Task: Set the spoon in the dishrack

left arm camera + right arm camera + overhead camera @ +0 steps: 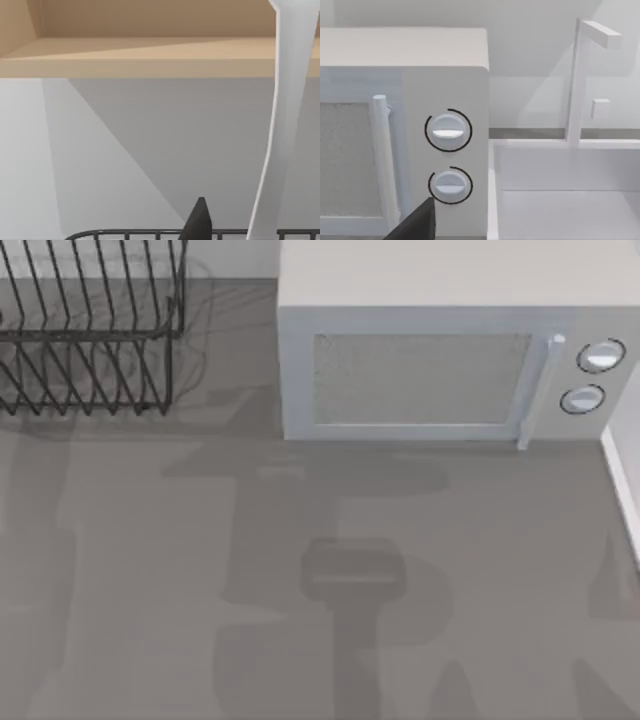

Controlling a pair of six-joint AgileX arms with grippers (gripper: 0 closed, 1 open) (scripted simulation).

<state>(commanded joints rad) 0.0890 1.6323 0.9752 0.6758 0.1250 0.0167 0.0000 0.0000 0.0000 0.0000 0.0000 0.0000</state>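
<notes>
The black wire dishrack (90, 340) stands at the table's back left corner, and its top rim (125, 234) runs along the edge of the left wrist view. The spoon (282, 125) is a long white handle hanging in the air above that rim, close beside a dark fingertip (199, 222) of my left gripper (235, 235), which holds it. The spoon's bowl and knob are out of view. A dark fingertip (420, 225) of my right gripper pokes into the right wrist view, facing the microwave's knobs.
A grey microwave (450, 360) fills the back middle and right of the table, its door shut. A white sink basin (560, 190) with a faucet (577, 80) lies to its right. A wooden shelf (150, 55) hangs on the wall above the rack.
</notes>
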